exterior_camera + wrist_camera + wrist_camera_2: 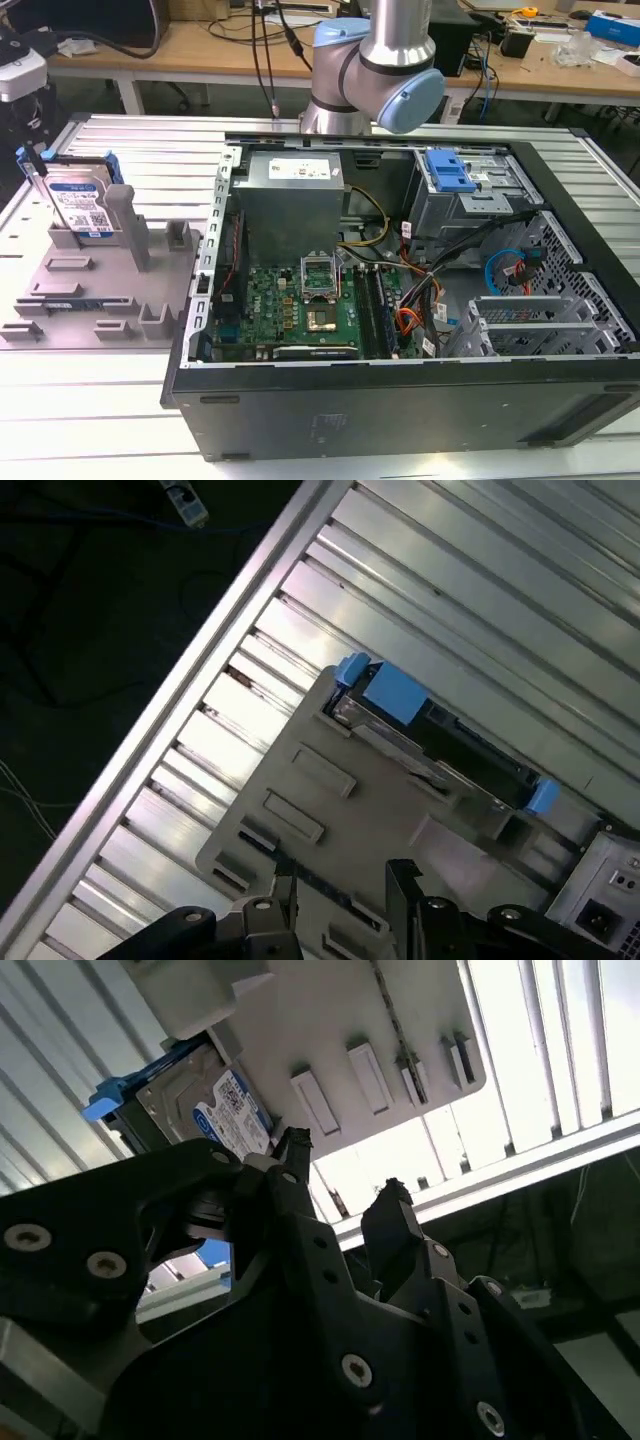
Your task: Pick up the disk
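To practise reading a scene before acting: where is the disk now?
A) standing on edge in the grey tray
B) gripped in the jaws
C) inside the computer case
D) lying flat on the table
A: the disk stands on edge in the grey tray, outside the computer case, and the jaws are open and empty.

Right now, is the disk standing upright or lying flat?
Upright: the disk stands on its edge in the grey fixture tray, its labelled face near-vertical.
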Controlling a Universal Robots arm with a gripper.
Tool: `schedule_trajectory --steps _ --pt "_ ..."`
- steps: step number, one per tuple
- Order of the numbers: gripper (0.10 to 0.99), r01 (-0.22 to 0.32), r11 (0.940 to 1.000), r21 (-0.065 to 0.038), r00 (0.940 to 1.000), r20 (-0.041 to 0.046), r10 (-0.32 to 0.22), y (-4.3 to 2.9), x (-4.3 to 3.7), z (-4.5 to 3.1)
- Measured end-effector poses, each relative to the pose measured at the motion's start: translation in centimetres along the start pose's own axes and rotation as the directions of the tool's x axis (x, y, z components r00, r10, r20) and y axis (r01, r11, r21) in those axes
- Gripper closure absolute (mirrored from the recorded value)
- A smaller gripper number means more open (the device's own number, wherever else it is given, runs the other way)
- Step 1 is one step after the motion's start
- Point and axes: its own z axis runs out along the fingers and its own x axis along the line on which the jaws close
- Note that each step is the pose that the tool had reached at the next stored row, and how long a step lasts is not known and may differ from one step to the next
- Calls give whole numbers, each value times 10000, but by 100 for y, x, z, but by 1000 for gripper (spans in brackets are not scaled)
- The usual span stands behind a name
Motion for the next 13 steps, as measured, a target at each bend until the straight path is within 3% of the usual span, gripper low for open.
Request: schedule_trajectory --steps 2,4,6,7,9,12,13 --pt "604 686 9976 -2 9976 -25 -686 0 0 5" --pt "604 990 9951 -2 9951 -36 -990 0 0 7" --pt "588 1578 9875 -4 9875 -57 -1578 0 0 11" --pt "529 1755 9845 -4 9845 -64 -1755 0 0 12" --pt "529 2183 9759 -4 9759 -78 -2182 0 0 15" --pt "529 3196 9475 49 9475 -114 -3195 -1 0 25" --pt "529 3323 9432 66 9431 -113 -3322 -1 0 28"
